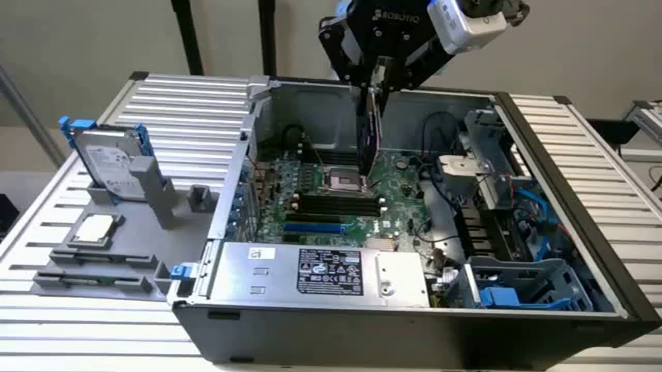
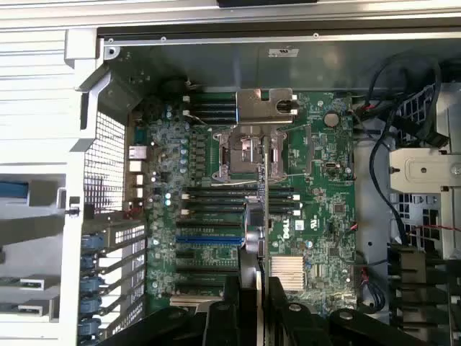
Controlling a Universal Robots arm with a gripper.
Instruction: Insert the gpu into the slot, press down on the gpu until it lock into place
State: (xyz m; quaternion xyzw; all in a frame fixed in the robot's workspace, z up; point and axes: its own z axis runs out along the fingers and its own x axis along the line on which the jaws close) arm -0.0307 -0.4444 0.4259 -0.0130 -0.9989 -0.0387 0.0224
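Note first, nearest in the exterior view, the silver box (image 1: pixel 310 271) with its black-and-white label, lying just on the near side of the slot (image 1: pixel 313 229). Beyond the slot, find the black memory slots (image 1: pixel 333 204), then the processor socket (image 1: pixel 345 182). Farther off and above the slot, see the gripper (image 1: pixel 376 81) pressed together on the upper end of the gpu (image 1: pixel 368 136), pinching it long-side-down, lower end close to the socket, well apart from the slot and seemingly clear of the board. Judge the insertion not yet begun. In the wrist view, trace the gpu (image 2: pixel 265 209) edge-on, running crosswise to the slot (image 2: pixel 209 239) and past its end rather than along it. Expect trouble from exactly that: lowered as held, would probably land on the memory slots or the socket beyond the slot, and could scrape components there. Fear also a tilted entry, given a grip at one end only; could then seat a single corner, jam in the slot and fail to lock. Allow, too, for a slip between the fingers (image 2: pixel 288 317) under a hard downward push.
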